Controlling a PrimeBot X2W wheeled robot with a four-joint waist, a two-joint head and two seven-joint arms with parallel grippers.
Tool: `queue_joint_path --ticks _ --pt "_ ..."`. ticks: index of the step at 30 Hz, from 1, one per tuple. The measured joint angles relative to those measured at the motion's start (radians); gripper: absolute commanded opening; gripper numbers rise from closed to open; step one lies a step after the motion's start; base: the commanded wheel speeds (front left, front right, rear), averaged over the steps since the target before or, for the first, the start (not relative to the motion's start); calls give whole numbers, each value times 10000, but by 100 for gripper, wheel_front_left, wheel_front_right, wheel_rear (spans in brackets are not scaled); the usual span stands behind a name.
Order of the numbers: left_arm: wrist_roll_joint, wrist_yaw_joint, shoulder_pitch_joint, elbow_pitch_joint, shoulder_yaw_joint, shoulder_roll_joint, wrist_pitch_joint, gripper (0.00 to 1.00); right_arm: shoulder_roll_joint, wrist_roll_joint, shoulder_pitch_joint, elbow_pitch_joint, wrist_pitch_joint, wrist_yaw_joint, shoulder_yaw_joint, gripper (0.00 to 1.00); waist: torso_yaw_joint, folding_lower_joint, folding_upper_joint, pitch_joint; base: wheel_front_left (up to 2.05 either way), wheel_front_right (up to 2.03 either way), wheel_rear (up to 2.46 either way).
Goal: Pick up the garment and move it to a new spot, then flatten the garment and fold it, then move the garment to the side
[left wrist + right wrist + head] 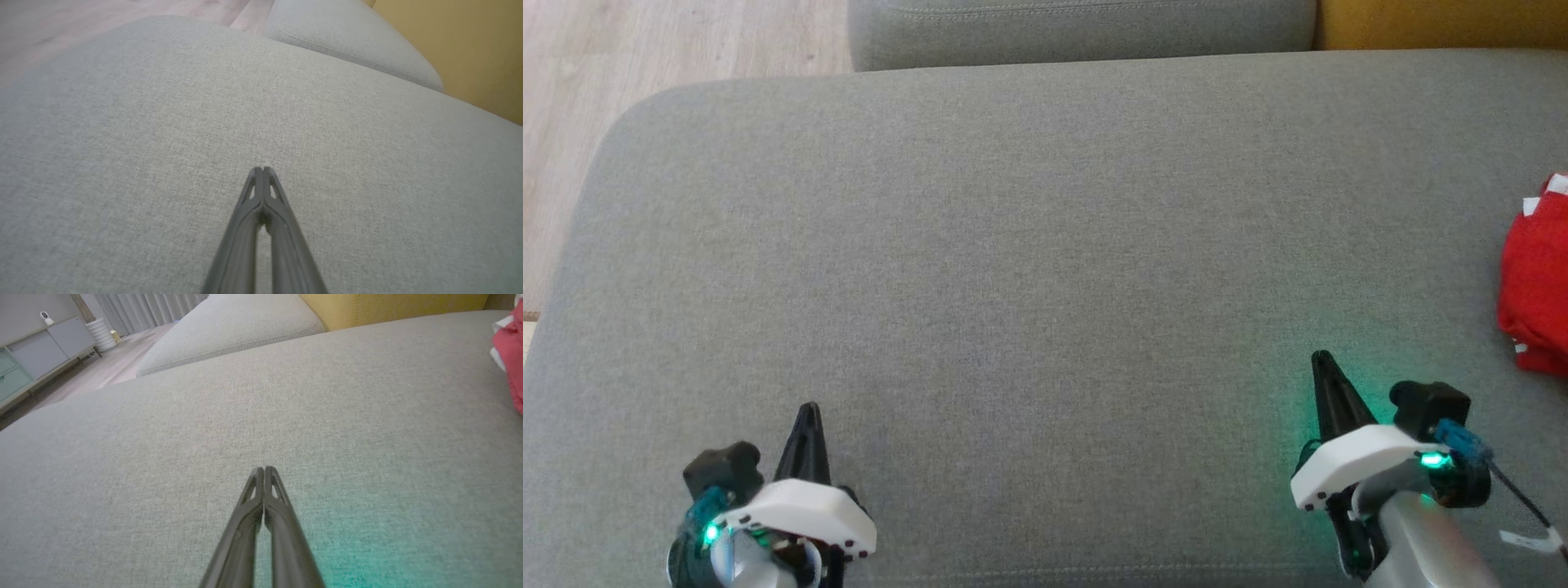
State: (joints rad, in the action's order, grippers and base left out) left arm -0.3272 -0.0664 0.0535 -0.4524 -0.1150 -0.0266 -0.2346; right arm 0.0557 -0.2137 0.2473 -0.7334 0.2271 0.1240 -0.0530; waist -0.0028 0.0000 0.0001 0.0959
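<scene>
The garment (1538,278) is red with white bits and lies bunched at the far right edge of the grey cushion (1029,245); in the right wrist view the garment (510,351) shows at the upper right edge. My left gripper (809,407) hovers at the lower left, shut, fingertips pressed together with nothing between them, as my left gripper (262,168) shows in its own view. My right gripper (1321,356) is at the lower right, shut and empty, a short way left of and nearer than the garment. In the right wrist view, my right gripper (264,468) points across bare cushion.
A second grey cushion (1078,33) lies beyond the far edge, with a yellow sofa part (1437,23) to its right. Wooden floor (645,73) runs along the left. A cabinet (36,359) and curtains (147,310) stand far off.
</scene>
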Motion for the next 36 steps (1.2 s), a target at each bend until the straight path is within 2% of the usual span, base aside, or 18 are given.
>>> queue_joint_path --ticks 36 --pt "-3962 589 0 533 610 -6 1070 0 -21 -4305 -371 1398 -1049 0 571 0 9 0 0 -289 0 0 0"
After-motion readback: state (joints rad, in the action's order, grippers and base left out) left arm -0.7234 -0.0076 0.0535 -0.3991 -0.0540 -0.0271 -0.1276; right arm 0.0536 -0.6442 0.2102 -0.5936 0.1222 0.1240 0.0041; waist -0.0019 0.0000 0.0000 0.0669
